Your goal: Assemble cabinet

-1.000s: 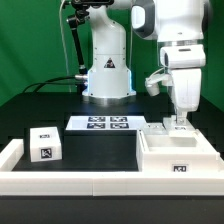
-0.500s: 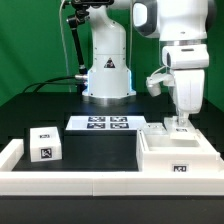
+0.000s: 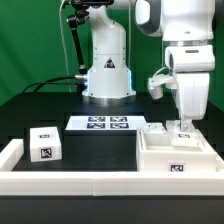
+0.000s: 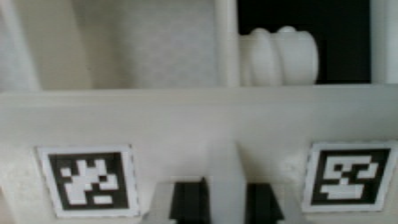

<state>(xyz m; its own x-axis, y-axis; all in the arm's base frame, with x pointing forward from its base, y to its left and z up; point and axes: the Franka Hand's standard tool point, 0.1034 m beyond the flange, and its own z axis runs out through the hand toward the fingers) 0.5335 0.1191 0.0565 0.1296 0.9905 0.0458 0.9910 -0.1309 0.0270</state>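
The large hollow white cabinet box sits at the exterior view's right, with a tag on its front. My gripper reaches straight down at the box's back edge. In the wrist view my gripper has its dark fingers closed on either side of a thin white upright panel edge, between two tags. A small flat panel lies just behind the box. The small white cube with tags stands at the left.
The marker board lies in the middle, in front of the robot base. A long white border rail runs along the front and left sides. A round white ribbed part shows beyond the panel in the wrist view.
The arm and gripper have shifted a little toward the exterior view's right and slightly lower. The cube and marker board stay put; the box has shifted slightly left.
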